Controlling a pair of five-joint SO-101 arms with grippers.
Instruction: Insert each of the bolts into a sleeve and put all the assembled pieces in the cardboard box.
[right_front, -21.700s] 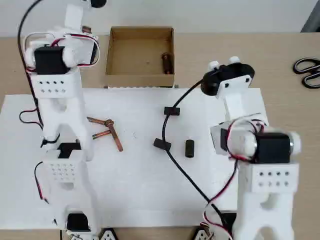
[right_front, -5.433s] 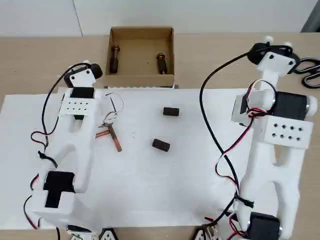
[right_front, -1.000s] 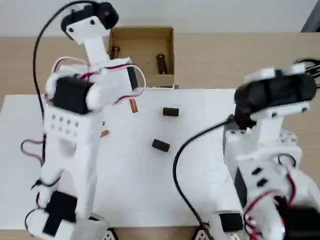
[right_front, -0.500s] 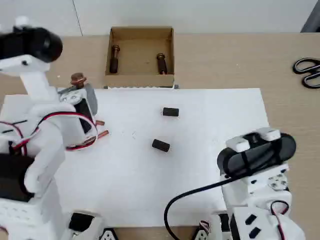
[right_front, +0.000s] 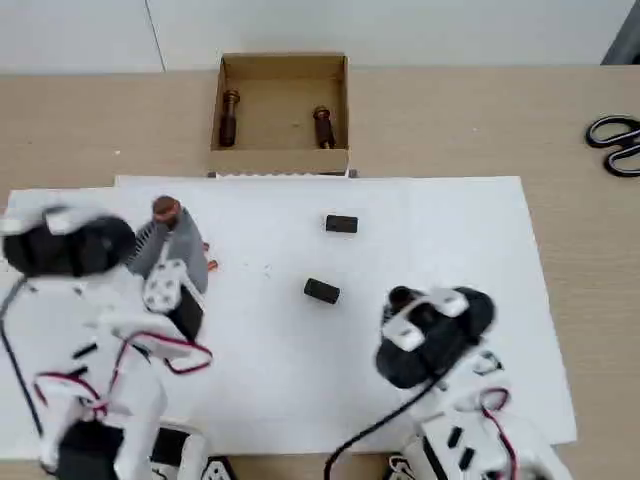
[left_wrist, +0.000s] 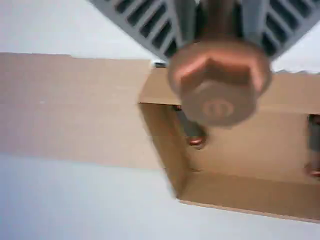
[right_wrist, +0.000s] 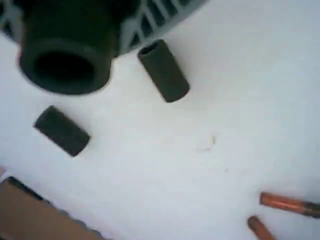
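1. Gripping a black sleeve (right_wrist: 65, 67) end-on, the right hand (right_front: 402, 302) hangs over the surface's (right_front: 450, 110) right half, fingers closed on it.
2. The left hand (right_front: 168, 228), toward the left edge, clamps a copper bolt (right_front: 165, 209), head up.
3. A loose sleeve (right_front: 321, 291) lies mid-surface, with a second sleeve (right_front: 341, 224) beyond it.
4. The cardboard box (right_front: 283, 160) at the far edge holds two assembled pieces (right_front: 229, 115).

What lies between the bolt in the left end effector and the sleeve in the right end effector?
High view: two loose sleeves on the white sheet, roughly between the held bolt and the held sleeve; otherwise bare.
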